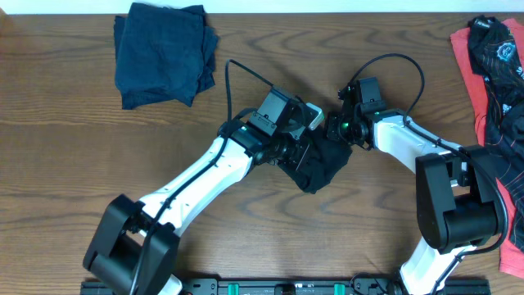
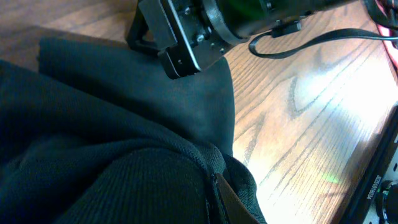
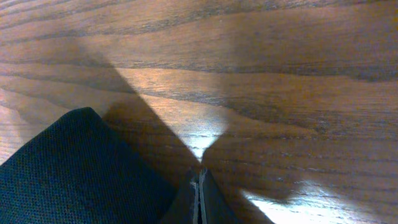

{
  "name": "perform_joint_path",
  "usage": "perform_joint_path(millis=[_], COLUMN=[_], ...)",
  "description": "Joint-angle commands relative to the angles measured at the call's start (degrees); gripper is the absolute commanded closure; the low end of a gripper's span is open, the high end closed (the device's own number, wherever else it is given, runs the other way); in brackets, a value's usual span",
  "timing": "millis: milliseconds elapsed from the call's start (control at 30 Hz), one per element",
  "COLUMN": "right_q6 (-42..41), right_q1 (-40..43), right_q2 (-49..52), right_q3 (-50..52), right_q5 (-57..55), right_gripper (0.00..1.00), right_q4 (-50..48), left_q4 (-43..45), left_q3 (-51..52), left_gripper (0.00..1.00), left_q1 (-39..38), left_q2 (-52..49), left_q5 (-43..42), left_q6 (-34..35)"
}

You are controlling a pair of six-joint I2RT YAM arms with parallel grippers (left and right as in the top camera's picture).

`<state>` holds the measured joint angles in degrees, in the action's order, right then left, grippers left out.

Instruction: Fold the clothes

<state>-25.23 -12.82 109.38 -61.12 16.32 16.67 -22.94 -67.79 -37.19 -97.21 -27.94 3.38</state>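
And here's the black shirt (image 1: 323,168), bunched into a dark, crumpled lump right in the middle of the table (image 1: 98,164), with a point of cloth trailing toward the near edge. Both arms are crowded onto it.

The left gripper (image 1: 303,156) stretches over from the near left and sits on the left side of the lump. From its own wrist camera the fabric fills most of the picture, heaped up close with a ribbed band across the bottom (the fingertips show in front of it). Those jaws are nearly shut, likely pinched on cloth.

The right gripper (image 3: 199,190) stretches over from the near right and meets the lump's far right corner. Its fingers are pressed flat together, only a hairline between them, tips down at the wood. The shirt's rounded edge lies tight against them on the left; whether any of it is caught in there, I cannot say.

Moving out: at the far left lies a folded navy stack (image 1: 164,53), roughly square, well apart from the arms. Over at the right edge, a coral-red and black heap (image 1: 495,74) sprawls loose, white print showing on the black, partly running out of the picture.
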Motion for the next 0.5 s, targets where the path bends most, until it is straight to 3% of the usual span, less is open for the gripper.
perform_joint_path(millis=[0, 267, 367, 467], right_q6=[-0.48, -0.46, -0.48, -0.48], right_q1=[-0.7, -0.7, -0.7, -0.7], right_q2=[0.26, 0.26, 0.26, 0.26], right_q3=[-0.37, -0.37, -0.37, -0.37], right_q5=[0.61, 0.61, 0.59, 0.59], right_gripper=[0.99, 0.99, 0.99, 0.99], right_q4=[0.04, 0.04, 0.04, 0.07], left_q4=[1.11, 5.27, 6.21, 6.64], left_q3=[0.28, 0.28, 0.28, 0.28], left_gripper=[0.87, 0.86, 0.67, 0.63], left_q1=[0.09, -0.2, -0.92, -1.51], left_q2=[-1.57, -3.32, -3.48, -3.61], left_q5=[-2.71, -3.61, -3.58, -3.56], left_q6=[1.68, 1.9, 1.88, 1.88])
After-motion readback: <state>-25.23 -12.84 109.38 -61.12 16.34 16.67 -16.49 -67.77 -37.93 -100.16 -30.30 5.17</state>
